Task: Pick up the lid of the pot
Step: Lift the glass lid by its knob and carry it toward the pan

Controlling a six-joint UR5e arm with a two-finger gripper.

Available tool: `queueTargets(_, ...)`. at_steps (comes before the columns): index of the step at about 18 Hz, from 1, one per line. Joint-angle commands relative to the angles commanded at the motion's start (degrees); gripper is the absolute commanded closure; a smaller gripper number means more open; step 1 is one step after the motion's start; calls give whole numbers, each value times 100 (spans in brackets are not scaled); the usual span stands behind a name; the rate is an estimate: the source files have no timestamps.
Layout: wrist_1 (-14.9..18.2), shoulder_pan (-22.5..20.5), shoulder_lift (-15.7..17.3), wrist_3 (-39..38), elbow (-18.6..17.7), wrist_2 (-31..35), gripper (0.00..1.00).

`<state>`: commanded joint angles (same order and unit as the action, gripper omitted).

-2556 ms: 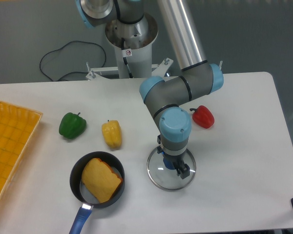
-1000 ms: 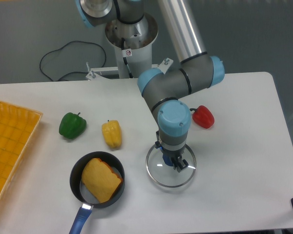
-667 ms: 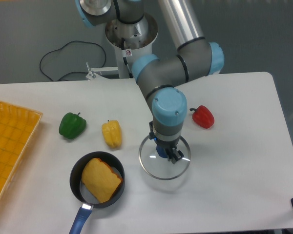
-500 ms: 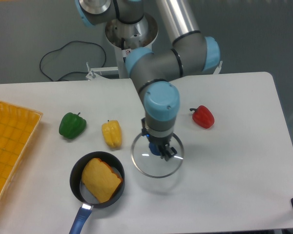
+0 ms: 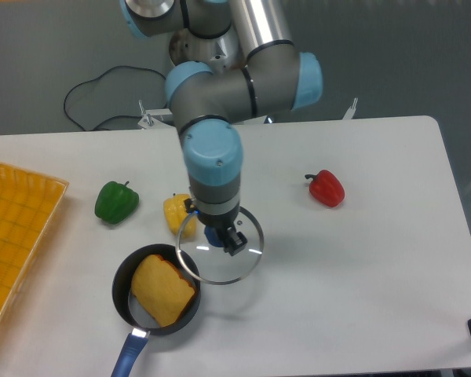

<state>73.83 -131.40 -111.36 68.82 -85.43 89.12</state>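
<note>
The lid [image 5: 221, 265] (gripper [image 5: 213, 224] too) has shifted nearer the pan [image 5: 122, 284].

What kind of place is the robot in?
Probably a robot lab playing kitchen: there's a robot arm, a black pan and a green pepper.

From where I'm standing, the arm [image 5: 212, 153] is all smooth, rounded grey sections, with pale blue round caps [image 5: 307, 78] on the joints. At the far end there's a small white label [image 5: 206, 86] with dark markings too small to read. The gripper [image 5: 212, 224] at the near end has dark fingertips. I can't make out any screws.
</note>
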Motion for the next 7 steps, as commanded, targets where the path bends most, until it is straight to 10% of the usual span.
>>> queueTargets(7,26,35,0,-114,-35,0,56)
